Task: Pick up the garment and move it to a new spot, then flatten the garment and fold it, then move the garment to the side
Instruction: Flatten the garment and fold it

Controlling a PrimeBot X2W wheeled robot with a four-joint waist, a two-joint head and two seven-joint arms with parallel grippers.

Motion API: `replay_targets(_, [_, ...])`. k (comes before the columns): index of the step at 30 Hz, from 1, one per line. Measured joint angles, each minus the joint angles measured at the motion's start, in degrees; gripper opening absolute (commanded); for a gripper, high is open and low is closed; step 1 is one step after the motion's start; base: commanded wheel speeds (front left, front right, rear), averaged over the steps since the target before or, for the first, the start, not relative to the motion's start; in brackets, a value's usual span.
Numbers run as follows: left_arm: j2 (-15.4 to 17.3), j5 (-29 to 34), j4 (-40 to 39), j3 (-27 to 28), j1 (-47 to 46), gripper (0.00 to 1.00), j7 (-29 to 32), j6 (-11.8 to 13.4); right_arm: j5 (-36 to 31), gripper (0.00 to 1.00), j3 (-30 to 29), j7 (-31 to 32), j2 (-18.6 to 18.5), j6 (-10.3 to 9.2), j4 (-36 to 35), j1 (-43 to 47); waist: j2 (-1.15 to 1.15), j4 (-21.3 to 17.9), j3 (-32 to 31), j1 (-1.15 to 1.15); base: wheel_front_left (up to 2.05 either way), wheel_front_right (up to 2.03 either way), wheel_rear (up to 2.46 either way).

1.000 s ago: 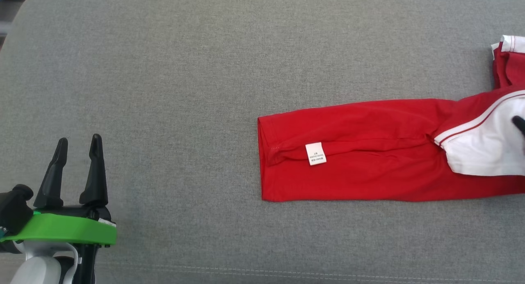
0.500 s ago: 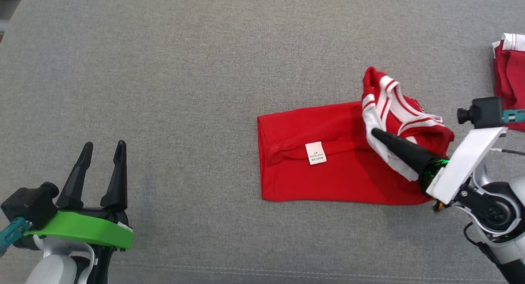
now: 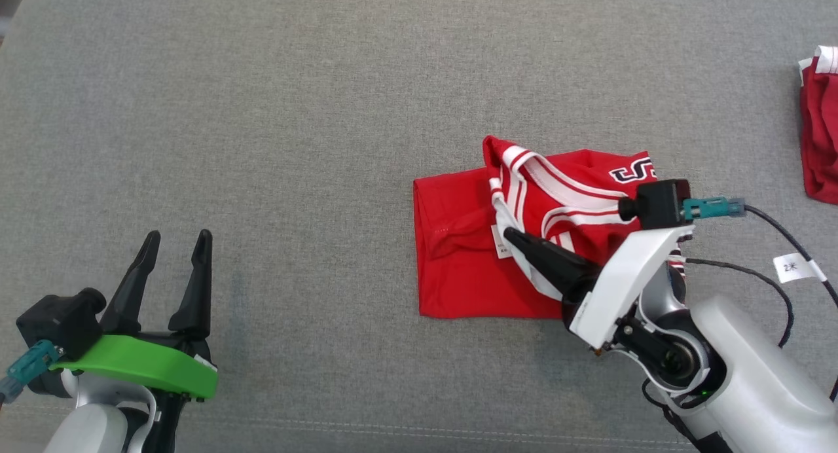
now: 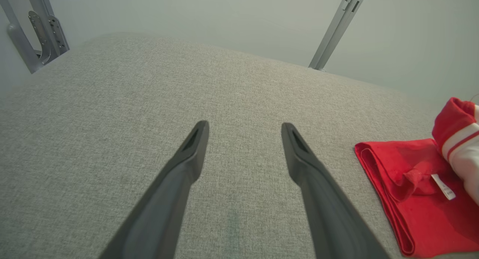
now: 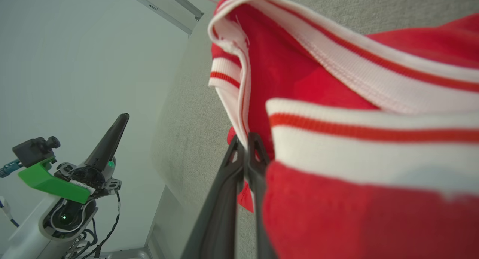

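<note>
The garment (image 3: 458, 276) is a red shirt with white-and-red striped trim, lying partly doubled over on the grey cushion (image 3: 262, 112). My right gripper (image 3: 507, 234) is shut on the white striped edge and holds that end lifted over the lower red layer. In the right wrist view the fingertips of the right gripper (image 5: 245, 139) pinch the trim of the garment (image 5: 336, 83). My left gripper (image 3: 180, 234) stands open and empty at the lower left, well away from the cloth. In the left wrist view the left gripper (image 4: 245, 125) hangs over bare cushion, with the garment (image 4: 408, 199) off to the right.
A second red-and-white cloth (image 3: 818, 139) lies at the right edge of the cushion. A black cable with a white tag (image 3: 792, 266) trails from the right wrist. Metal frame struts (image 4: 336, 27) stand beyond the cushion's far edge. The left gripper (image 5: 121, 118) hangs over the cushion.
My right gripper has come in from the right with the striped end, carrying it leftwards over the hem half. The left gripper drifted slightly right, still open.
</note>
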Motion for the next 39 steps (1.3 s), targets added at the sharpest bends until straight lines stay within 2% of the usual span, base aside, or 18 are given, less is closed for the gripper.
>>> replay_targets(2, [0.0,0.0,0.3,-0.2,-0.1,1.00,0.0,0.0,-1.4,0.00,1.6,0.0,0.7,-0.31,0.7,-0.3,0.00,-0.1,0.1,0.00,0.00,0.00,0.00])
replay_targets(3, [0.0,0.0,0.5,-0.2,-0.3,1.00,0.0,0.0,-2.0,0.20,2.5,0.0,1.0,-0.32,1.0,-0.5,0.00,-0.1,0.1,0.00,0.00,0.00,0.00])
replay_targets(4, [0.0,0.0,0.6,-0.2,-0.6,1.00,0.0,0.0,-2.8,0.54,3.2,0.0,1.2,-0.32,1.4,-1.0,0.00,-0.1,0.1,0.00,0.00,0.00,0.00])
replay_targets(5, [0.0,0.0,0.8,-0.2,-0.9,1.00,0.0,0.0,-4.0,1.00,3.9,0.0,1.2,-0.31,1.5,-1.5,0.00,-0.2,0.2,0.00,0.00,0.00,0.00])
replay_targets(9, [0.0,0.0,1.3,0.1,-1.1,1.00,0.0,-0.1,-5.3,1.00,4.7,-1.3,2.7,-0.25,1.7,-3.5,0.00,-0.4,0.2,0.00,0.00,0.00,0.00])
replay_targets(11, [0.0,0.0,1.4,0.6,-1.1,1.00,0.0,-0.1,-5.3,1.00,5.0,-2.2,4.9,0.01,1.2,-4.7,0.00,-0.7,0.1,0.00,0.00,0.00,0.00])
replay_targets(16, [0.1,0.0,1.5,1.2,-1.1,1.00,0.0,0.0,-4.7,1.00,8.0,-2.4,8.4,2.18,-1.3,-5.7,0.00,-1.6,0.1,0.00,0.00,0.00,0.00])
replay_targets(21, [0.7,0.0,1.3,2.0,-1.1,1.00,0.0,0.0,-4.1,1.00,8.8,-2.7,9.3,3.64,-4.6,-5.9,0.00,-2.8,0.0,0.00,0.00,0.00,0.00])
replay_targets(24, [1.2,0.0,1.0,3.0,-1.1,1.00,-0.1,0.1,-4.8,1.00,4.5,-5.6,7.8,3.57,-6.6,-6.2,0.00,-3.8,-0.1,0.00,0.00,0.00,0.00])
replay_targets(30, [0.8,-0.5,0.5,3.1,-1.0,1.00,-0.4,0.1,-5.9,1.00,-5.4,-8.8,0.4,-0.96,-4.3,-4.3,0.00,-5.2,-0.6,0.00,0.00,0.00,0.00])
replay_targets(33, [0.2,-0.6,-0.1,2.7,-1.0,1.00,-0.5,0.1,-5.3,1.00,-8.7,-9.5,-2.1,-2.46,-2.2,-0.8,0.00,-5.8,-0.9,0.00,0.00,0.00,0.00])
replay_targets(39, [0.0,-0.6,-0.8,2.3,-1.0,1.00,-0.4,0.1,-2.9,1.00,-9.9,-9.5,-4.5,-2.57,0.4,4.4,0.00,-5.9,-0.5,0.00,0.00,0.00,0.00])
